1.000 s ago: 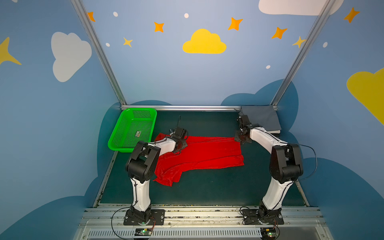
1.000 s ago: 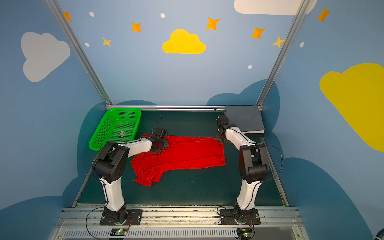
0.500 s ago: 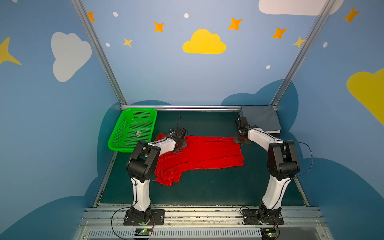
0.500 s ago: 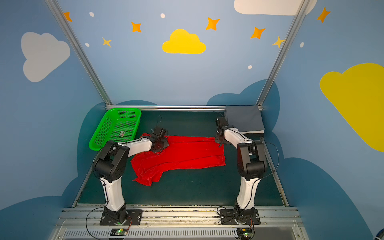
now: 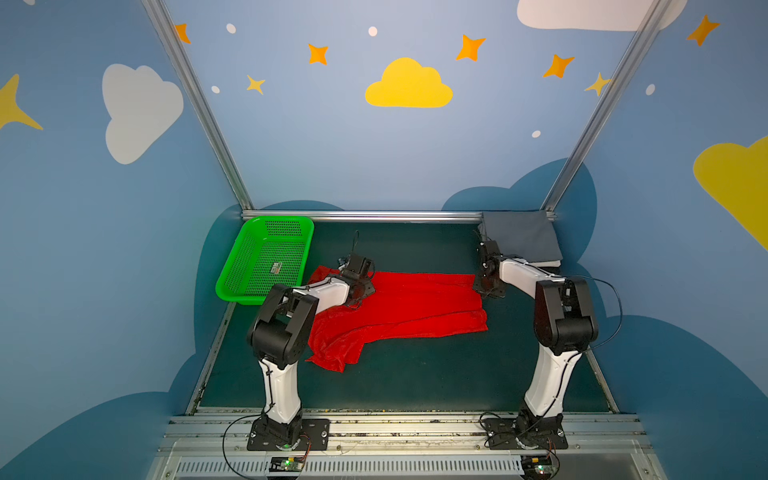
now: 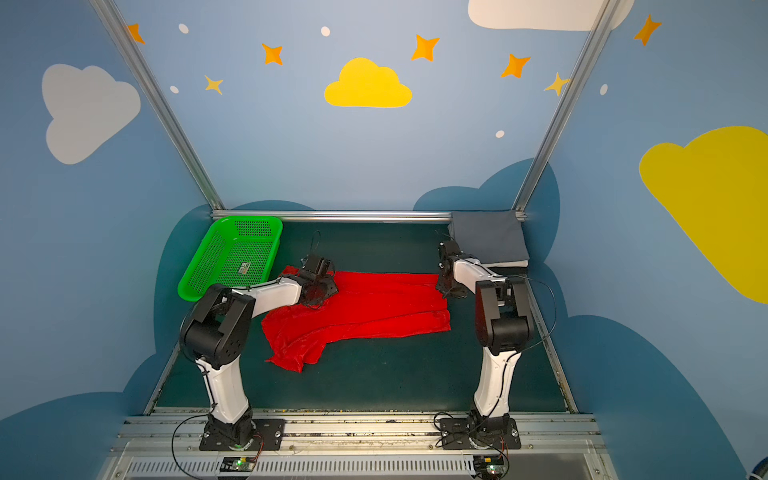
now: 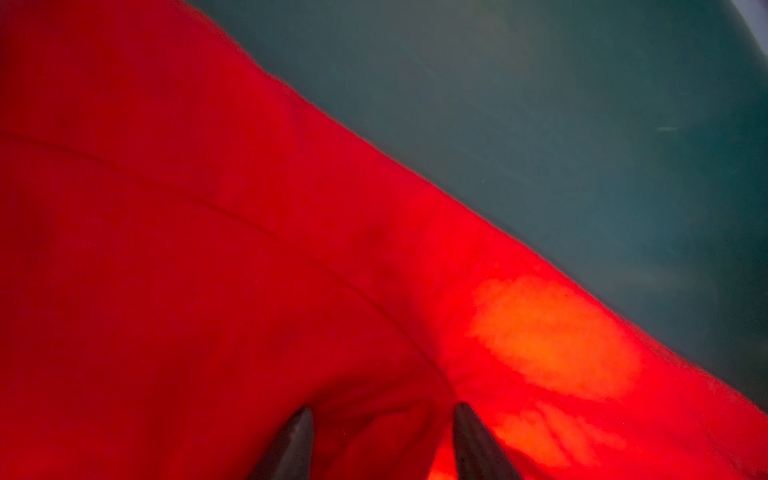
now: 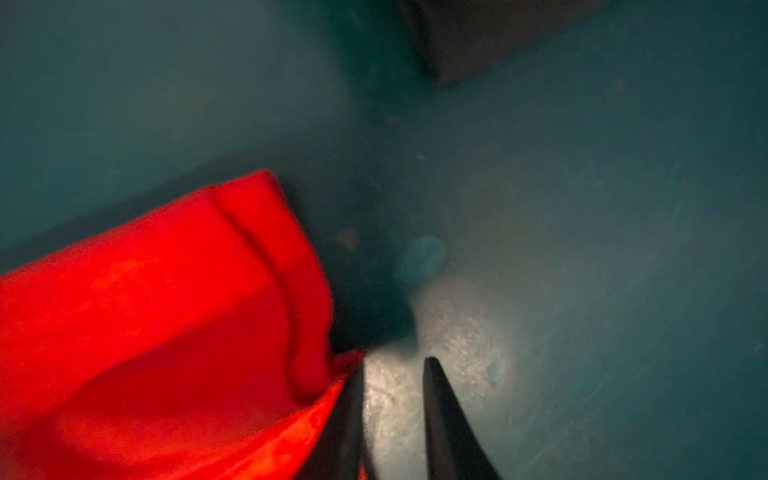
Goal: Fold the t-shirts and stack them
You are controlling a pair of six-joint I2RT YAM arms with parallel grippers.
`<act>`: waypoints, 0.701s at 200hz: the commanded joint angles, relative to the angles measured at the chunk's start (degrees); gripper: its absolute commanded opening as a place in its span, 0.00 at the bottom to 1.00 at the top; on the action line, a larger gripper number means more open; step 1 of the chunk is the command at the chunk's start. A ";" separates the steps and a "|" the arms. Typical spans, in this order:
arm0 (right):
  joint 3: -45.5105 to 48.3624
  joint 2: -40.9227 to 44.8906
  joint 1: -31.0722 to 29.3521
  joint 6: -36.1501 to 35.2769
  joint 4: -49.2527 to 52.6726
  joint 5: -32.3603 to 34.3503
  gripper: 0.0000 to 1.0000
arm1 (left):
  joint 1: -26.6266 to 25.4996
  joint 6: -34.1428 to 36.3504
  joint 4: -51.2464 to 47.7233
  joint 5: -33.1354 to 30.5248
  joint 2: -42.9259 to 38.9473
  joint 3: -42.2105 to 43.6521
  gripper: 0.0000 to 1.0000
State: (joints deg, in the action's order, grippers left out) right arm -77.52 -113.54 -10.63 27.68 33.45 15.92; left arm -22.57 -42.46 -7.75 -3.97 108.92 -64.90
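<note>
A bright red t-shirt [image 5: 411, 307] [image 6: 374, 307] lies spread and wrinkled across the middle of the green table, one end bunched toward the near left. My left gripper [image 5: 360, 292] [image 7: 382, 415] is low over the shirt's far left corner. It is open, with a soft fold of red cloth [image 7: 249, 249] between the fingertips [image 7: 463, 419]. My right gripper [image 5: 486, 288] [image 8: 392, 365] stands open at the shirt's far right corner [image 8: 266, 232], bare table showing between its fingers. A folded grey t-shirt [image 5: 519, 239] [image 6: 488, 237] tops a stack at the back right; a white layer [image 5: 544, 263] shows under it.
A green perforated basket [image 5: 232, 274] [image 6: 195, 274] sits at the back left, close to my left arm, with a small label inside. A metal rail [image 5: 365, 215] runs along the table's far edge. Bare table [image 5: 415, 382] stretches in front of the red shirt.
Both grippers were shut on the red shirt's far corners and have opened. The right gripper's fingers have come off the cloth. The shirt lies much as before.
</note>
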 commanded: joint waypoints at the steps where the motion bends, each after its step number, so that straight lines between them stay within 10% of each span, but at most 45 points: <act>1: -0.34 0.47 0.42 0.89 1.48 -0.50 0.41 | -0.01 0.41 -5.79 -1.36 -3.38 1.83 0.62; 29: 0.69 3.13 0.65 0.80 1.57 -0.21 0.62 | -0.50 1.02 -6.53 -1.82 -8.40 3.28 0.62; 81: 4.48 7.80 1.29 1.59 1.30 -1.99 0.64 | -2.65 0.89 -6.58 -2.14 -12.90 7.19 0.63; 140: 14.90 19.79 0.84 3.42 -0.59 -11.64 0.90 | -1.52 2.26 -7.75 -8.59 -11.01 4.92 0.65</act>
State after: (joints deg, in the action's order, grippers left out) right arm -67.00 -100.18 -9.54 29.67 33.10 9.41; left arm -24.69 -41.89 -14.00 -8.12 96.92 -57.80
